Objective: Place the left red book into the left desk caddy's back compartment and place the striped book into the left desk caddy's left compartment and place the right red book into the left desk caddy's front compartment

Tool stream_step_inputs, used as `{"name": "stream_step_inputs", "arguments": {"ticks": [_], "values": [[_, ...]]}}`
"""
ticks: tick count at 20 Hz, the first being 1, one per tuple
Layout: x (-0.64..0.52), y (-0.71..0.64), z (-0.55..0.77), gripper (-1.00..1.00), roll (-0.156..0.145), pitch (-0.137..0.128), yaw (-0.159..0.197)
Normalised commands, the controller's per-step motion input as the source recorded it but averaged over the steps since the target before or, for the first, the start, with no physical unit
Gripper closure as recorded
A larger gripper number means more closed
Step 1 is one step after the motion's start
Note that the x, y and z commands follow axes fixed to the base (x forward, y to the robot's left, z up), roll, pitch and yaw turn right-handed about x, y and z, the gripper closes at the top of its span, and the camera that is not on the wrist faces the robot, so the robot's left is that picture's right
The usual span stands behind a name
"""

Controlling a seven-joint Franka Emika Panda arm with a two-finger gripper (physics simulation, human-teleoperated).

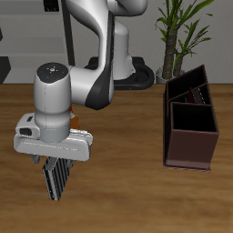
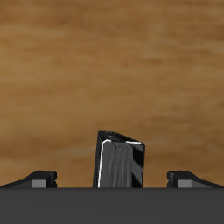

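My gripper (image 1: pixel 53 164) hangs above the table near its front edge, open around the striped book (image 1: pixel 57 179). The book, with grey, black and white stripes, stands on the table between the open fingers. In the wrist view the striped book (image 2: pixel 121 162) stands between the jaws on bare table. The left desk caddy (image 1: pixel 189 150), a dark brown-maroon box with inner partitions, stands well off to the side of the gripper, with a red book in its back compartment. The other red book is out of view, perhaps hidden behind the arm.
A small orange patch (image 1: pixel 75 118) shows just behind the arm's wrist. A potted plant (image 1: pixel 187 27) stands beyond the table, behind the caddy. The robot's base (image 1: pixel 100 36) rises at the back.
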Motion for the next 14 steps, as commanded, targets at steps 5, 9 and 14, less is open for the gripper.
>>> {"name": "stream_step_inputs", "arguments": {"ticks": [5,9,14], "values": [[0.0,0.02,-0.19,1.0,0.025,0.026,0.008],[-0.02,-0.13,-0.09,1.0,-0.019,0.008,-0.017],[-0.07,-0.18,-0.04,1.0,-0.033,0.012,-0.011]]}}
